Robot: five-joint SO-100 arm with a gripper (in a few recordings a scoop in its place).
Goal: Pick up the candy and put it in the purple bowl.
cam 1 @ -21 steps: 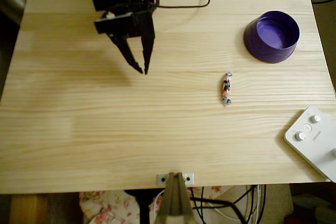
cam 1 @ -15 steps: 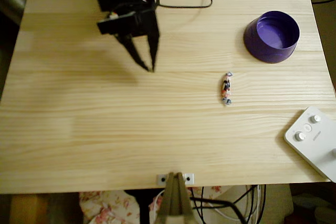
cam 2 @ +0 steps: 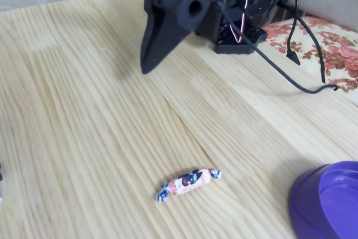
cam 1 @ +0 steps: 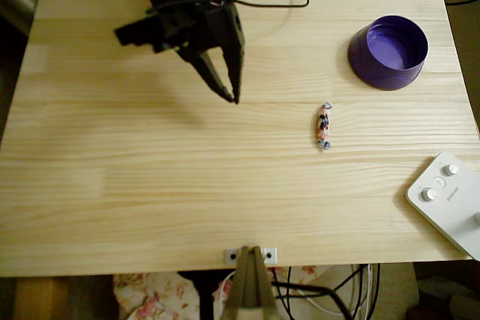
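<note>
Candy lay loose on the pine desk, the purple bowl held nothing, and the jaws hung nearly closed with nothing in them.

In the overhead view the purple bowl (cam 1: 388, 52), round with flaring sides and a lighter violet inside, sat at the desk's (cam 1: 150, 185) upper right, with nothing in it. The candy (cam 1: 323, 126), a slim twist-ended sweet in a white wrapper with orange-pink and dark marks, lay below and left of the bowl, apart from it. The black gripper (cam 1: 233, 96) pointed down at upper left, its jaws almost together, well apart from the candy. A white device with round knobs (cam 1: 448, 198) occupied the lower right corner. In the fixed view the gripper (cam 2: 146, 66) tapered to a dark wedge above pale grained planks; the candy (cam 2: 188, 183) lay near the bowl's (cam 2: 324, 205) rim, flowered cloth (cam 2: 330, 48) behind.
</note>
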